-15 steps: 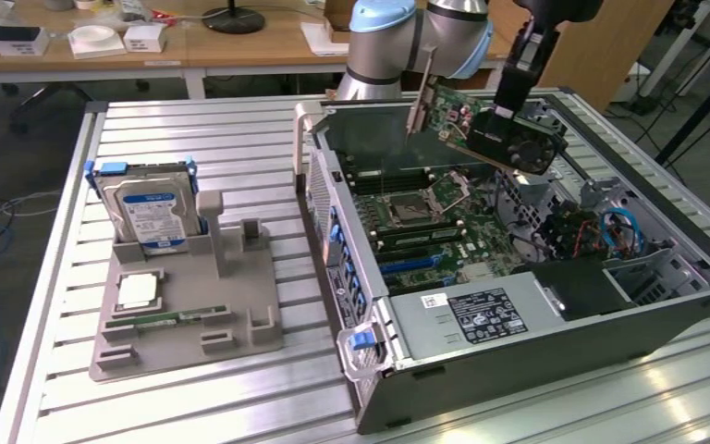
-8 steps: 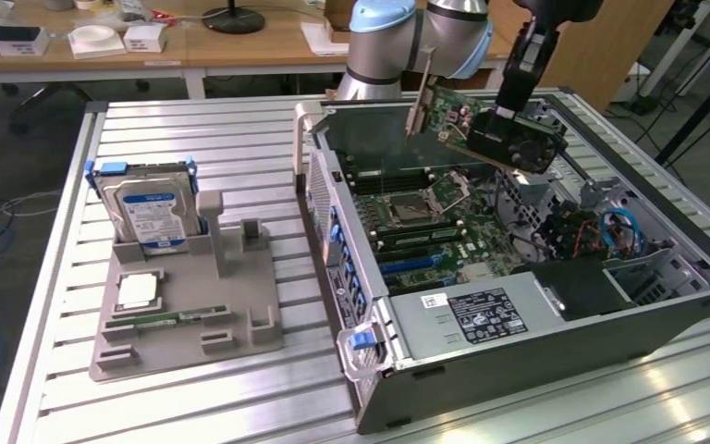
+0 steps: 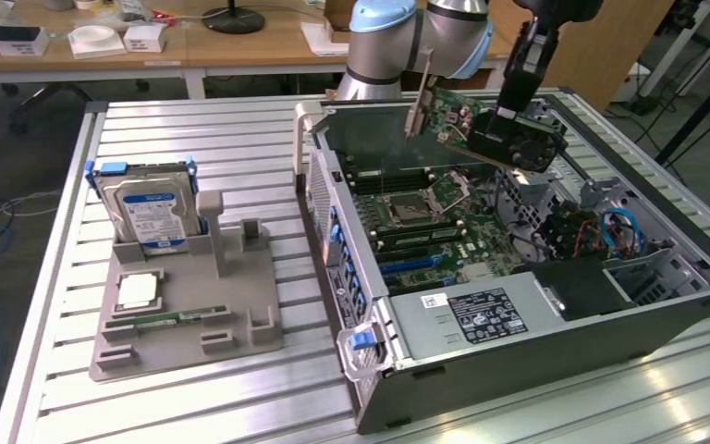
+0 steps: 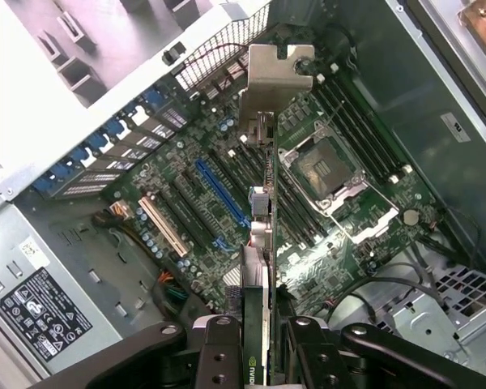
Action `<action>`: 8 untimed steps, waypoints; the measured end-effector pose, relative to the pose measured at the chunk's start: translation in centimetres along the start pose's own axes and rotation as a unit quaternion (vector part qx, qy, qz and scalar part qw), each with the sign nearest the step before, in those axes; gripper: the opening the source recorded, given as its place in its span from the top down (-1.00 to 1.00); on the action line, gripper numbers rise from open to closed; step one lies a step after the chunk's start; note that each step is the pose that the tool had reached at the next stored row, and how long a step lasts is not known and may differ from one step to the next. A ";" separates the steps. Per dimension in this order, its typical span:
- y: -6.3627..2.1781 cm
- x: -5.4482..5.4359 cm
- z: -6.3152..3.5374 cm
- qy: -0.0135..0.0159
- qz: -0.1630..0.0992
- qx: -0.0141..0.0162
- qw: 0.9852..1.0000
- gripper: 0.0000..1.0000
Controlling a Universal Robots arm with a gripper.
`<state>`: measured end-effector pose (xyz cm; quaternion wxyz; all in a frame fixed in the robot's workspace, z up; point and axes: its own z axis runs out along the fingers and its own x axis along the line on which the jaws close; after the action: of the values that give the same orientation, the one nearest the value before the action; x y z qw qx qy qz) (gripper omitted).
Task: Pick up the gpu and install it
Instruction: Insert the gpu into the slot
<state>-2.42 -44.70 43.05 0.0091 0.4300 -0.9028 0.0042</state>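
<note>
Above the open computer case [image 3: 454, 370], the gripper [image 3: 505, 113] is clamped on the graphics card [image 3: 447, 111], whose edge needs squaring with the blue slot [image 4: 221, 193].

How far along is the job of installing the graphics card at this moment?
Done: the graphics card is picked up and hangs above the open computer case, away from the grey holder with the hard drive. In hand: the gripper is shut on the card, with the silver bracket at the far end. Left: the card is not yet in a slot; it is above the motherboard, not touching it.
</note>
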 end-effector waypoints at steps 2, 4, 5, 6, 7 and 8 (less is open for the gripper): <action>0.00 0.0 0.00 0.000 -0.005 0.000 1.000 0.48; 0.00 0.0 0.00 0.000 -0.011 0.000 1.000 0.48; 0.00 0.0 0.00 0.000 -0.013 0.000 1.000 0.48; 0.00 0.0 0.00 0.000 -0.016 0.000 1.000 0.48; 0.00 0.0 0.00 0.000 -0.019 0.000 1.000 0.48; 0.00 0.0 0.00 0.000 -0.022 0.000 1.000 0.48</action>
<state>-2.42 -44.70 43.06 0.0090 0.4494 -0.8933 0.0044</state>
